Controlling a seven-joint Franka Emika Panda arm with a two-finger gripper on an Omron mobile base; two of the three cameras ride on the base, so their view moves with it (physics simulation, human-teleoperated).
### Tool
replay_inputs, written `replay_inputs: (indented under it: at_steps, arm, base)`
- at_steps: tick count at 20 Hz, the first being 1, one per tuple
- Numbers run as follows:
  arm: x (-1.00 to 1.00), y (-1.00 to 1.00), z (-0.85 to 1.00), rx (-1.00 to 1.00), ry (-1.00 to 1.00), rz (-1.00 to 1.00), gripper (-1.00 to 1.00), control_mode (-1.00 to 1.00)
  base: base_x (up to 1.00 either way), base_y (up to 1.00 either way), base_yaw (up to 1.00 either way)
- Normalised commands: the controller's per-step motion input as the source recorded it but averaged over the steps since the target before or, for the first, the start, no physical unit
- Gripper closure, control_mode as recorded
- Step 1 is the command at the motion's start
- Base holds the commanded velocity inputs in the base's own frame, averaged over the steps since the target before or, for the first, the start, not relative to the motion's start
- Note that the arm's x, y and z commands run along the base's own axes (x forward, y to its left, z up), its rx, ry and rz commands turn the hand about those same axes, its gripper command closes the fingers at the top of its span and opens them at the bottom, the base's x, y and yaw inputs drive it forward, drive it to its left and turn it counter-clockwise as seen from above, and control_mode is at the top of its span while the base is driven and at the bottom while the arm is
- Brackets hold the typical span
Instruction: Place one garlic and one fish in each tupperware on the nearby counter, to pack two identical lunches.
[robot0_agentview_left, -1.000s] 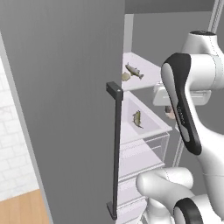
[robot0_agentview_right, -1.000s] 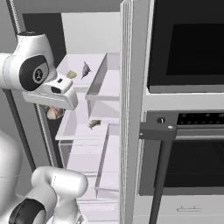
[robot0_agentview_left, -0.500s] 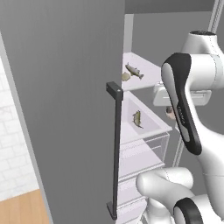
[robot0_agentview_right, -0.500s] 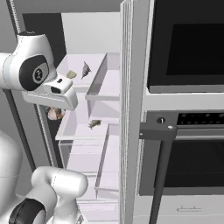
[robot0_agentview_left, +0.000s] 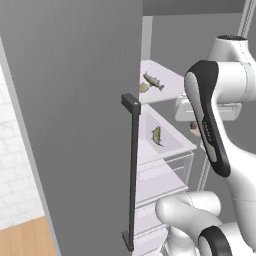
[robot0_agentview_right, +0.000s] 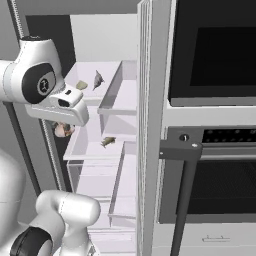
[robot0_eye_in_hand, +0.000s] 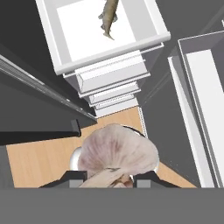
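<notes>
The gripper (robot0_eye_in_hand: 111, 180) is clamped on a garlic bulb (robot0_eye_in_hand: 117, 154), held just outside the open fridge so it can travel to a container. Beyond the bulb, a fish (robot0_eye_in_hand: 109, 14) lies on the fridge shelf (robot0_eye_in_hand: 83, 37) — another fish (robot0_agentview_left: 153, 80) rests a shelf higher. The fridge door (robot0_agentview_left: 75, 120) flanks the arm's way out.

Rendered, evenly and softly lit throughout, with no visible lamp and no hard cast shadows; brightest on the white fridge shelves (robot0_agentview_left: 167, 135) and the arm's white shells, darkest on the oven glass (robot0_agentview_right: 220, 50) and the recess behind the shelves. Slightly soft and low in resolution in both base views, with faint stair-stepping along the door handle (robot0_agentview_left: 132, 170) and shelf edges. No glare, no motion blur, no edge distortion; sharp enough in the hand view for veining on the garlic (robot0_eye_in_hand: 118, 154).
</notes>
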Motion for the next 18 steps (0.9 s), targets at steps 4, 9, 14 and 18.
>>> replay_inputs:
  at_steps: [4,9,14,18]
  arm:
    - [-0.15,0.0,0.0,0.0,0.0,0.0,1.0,-1.0]
    - [0.0,0.0,0.0,0.0,0.0,0.0,1.0,1.0]
    - [0.0,0.0,0.0,0.0,0.0,0.0,1.0,1.0]
    - [0.0,0.0,0.0,0.0,0.0,0.0,1.0,1.0]
  base:
    - [0.0,0.0,0.0]
    - [-0.87,0.0,-0.04]
    - [-0.96,0.0,-0.19]
    - [-0.97,-0.08,-0.44]
